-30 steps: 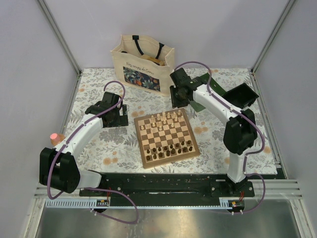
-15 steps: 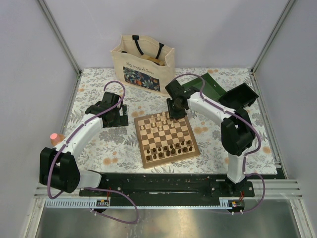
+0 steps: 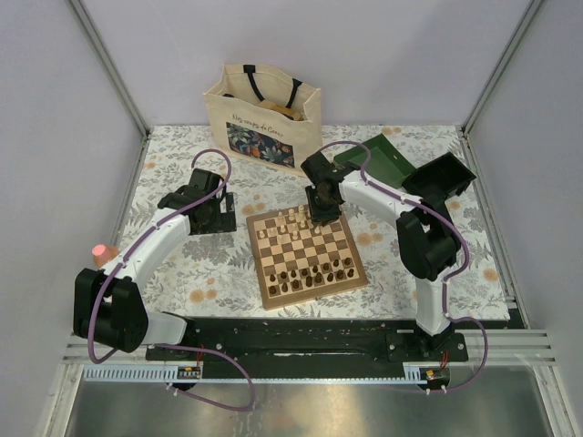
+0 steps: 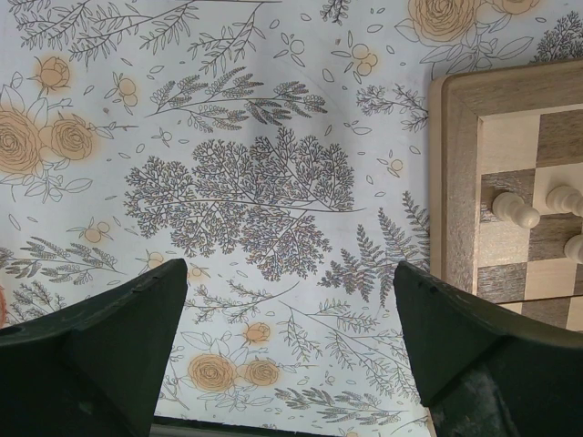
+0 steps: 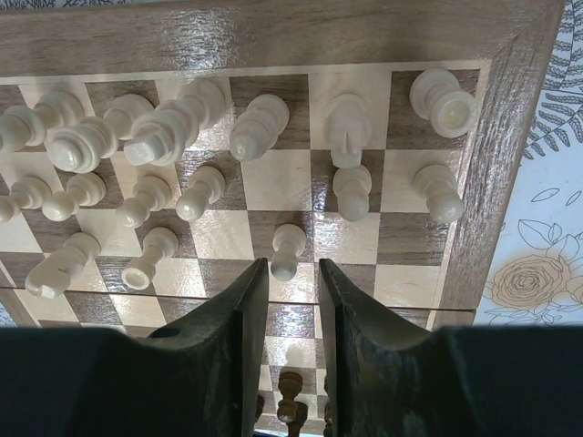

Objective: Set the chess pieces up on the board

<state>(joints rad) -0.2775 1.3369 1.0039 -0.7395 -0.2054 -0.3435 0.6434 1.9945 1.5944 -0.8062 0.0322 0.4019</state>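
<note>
One board (image 5: 273, 36) sits mid-desk, between two claws. Pale pieces (image 5: 260, 126) crowd its far edge in two rows, with three more stepped forward. The dark pieces (image 3: 314, 270) along its near edge stand in two rows. Right claw (image 5: 293, 264) is narrow, one forward pawn (image 5: 288, 248) at its tips, grip unclear; it has swung in from beyond the far edge. Left claw (image 4: 287, 269) is wide, unmoved, off the board's left edge

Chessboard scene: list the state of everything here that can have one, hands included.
left hand, open, nothing between its fingers
right hand, narrowly parted, pale pawn at its tips, grip unclear
pale pieces, standing on far rows of the board
dark pieces, standing on the near rows
tote bag, upright, top open
</note>
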